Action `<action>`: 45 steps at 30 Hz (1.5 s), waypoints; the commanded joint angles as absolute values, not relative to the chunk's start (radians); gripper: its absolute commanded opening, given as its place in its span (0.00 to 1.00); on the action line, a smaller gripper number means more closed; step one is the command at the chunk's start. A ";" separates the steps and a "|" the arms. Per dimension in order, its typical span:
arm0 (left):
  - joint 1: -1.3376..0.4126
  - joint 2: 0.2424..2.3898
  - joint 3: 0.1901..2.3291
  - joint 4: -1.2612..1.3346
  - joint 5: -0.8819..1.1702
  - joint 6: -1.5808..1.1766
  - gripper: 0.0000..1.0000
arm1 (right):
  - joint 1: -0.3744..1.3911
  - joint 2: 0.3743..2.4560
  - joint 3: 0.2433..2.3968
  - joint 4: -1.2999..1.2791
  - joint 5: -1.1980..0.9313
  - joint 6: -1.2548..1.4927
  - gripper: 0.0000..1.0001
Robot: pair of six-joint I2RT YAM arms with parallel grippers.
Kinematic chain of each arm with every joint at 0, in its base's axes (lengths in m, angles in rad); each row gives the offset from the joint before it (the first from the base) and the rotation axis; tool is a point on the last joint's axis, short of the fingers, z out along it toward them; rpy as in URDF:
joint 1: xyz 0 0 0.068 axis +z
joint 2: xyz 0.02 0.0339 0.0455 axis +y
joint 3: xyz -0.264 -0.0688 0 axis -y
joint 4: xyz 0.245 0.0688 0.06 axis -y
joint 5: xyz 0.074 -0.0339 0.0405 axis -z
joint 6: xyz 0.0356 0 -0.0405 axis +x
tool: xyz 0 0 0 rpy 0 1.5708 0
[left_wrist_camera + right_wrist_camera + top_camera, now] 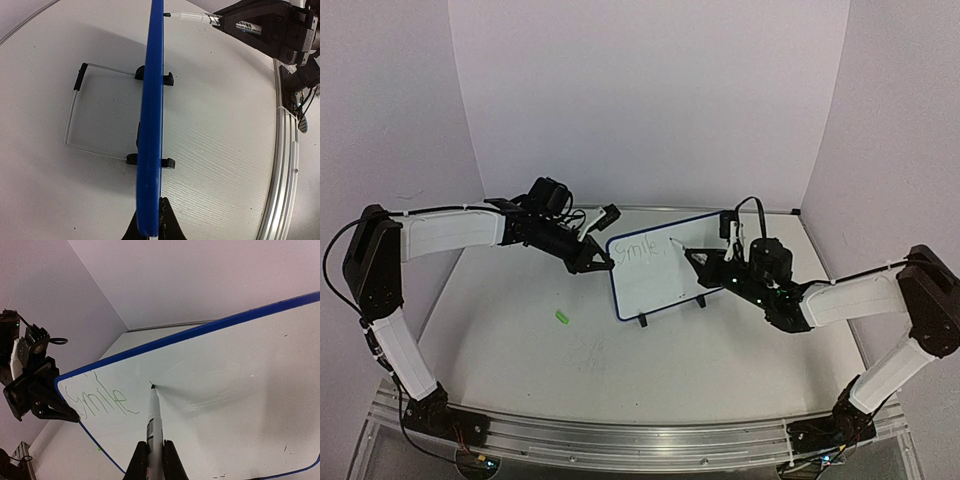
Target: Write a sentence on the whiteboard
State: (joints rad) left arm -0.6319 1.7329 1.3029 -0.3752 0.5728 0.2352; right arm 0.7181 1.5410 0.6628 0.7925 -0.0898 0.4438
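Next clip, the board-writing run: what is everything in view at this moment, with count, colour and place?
whiteboard: one, white with blue frame, standing upright mid-table
writing: one word, green, roughly "Smile", board's upper left
marker: one, white barrel with dark tip, tip at the board face just right of the word
feet: two, black, at the board's bottom edge
wire stand: one, pale wire, behind the board
green piece: one, green, on the table left of the board; too small to identify
table: one, white
left gripper: one, black, shut on the board's side edge
right gripper: one, black, shut on the marker
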 commanded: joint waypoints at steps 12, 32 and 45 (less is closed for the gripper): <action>-0.641 1.747 1.315 -0.445 0.513 0.271 0.00 | 0.712 1.592 0.702 0.812 -0.134 0.428 0.00; -0.641 1.744 1.315 -0.447 0.512 0.271 0.00 | 0.712 1.550 0.651 0.786 -0.026 0.450 0.00; -0.643 1.744 1.315 -0.447 0.510 0.271 0.00 | 0.712 1.570 0.663 0.781 -0.106 0.440 0.00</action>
State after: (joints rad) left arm -0.6323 1.7329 1.3029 -0.3766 0.5728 0.2317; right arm 0.7177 1.5742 0.6579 0.7897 -0.0843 0.4459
